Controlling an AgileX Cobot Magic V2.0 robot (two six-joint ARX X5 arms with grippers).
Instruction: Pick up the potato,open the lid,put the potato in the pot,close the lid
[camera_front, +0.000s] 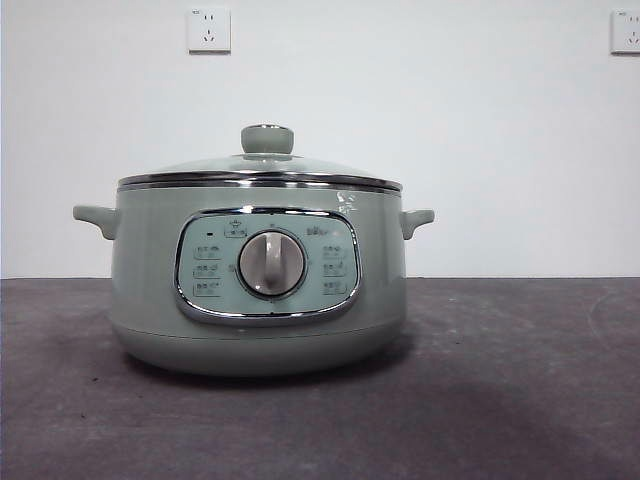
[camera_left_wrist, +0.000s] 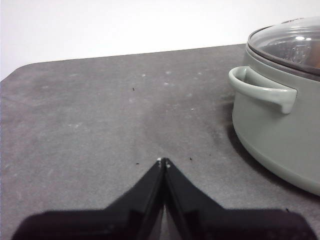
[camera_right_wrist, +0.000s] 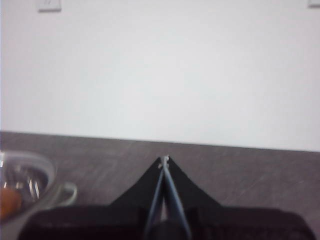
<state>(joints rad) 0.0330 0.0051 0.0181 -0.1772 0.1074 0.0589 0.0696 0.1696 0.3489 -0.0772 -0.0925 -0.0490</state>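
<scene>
The sage-green pot stands on the dark table left of centre in the front view, dial panel facing the camera. The glass lid with its green knob sits closed on it. The pot also shows in the left wrist view and at the edge of the right wrist view. Through the lid in the right wrist view an orange-brown patch shows inside the pot, the potato. My left gripper is shut and empty, raised over the table short of the pot. My right gripper is shut and empty, apart from the pot.
The dark grey table runs to a white wall with two sockets. No arm shows in the front view.
</scene>
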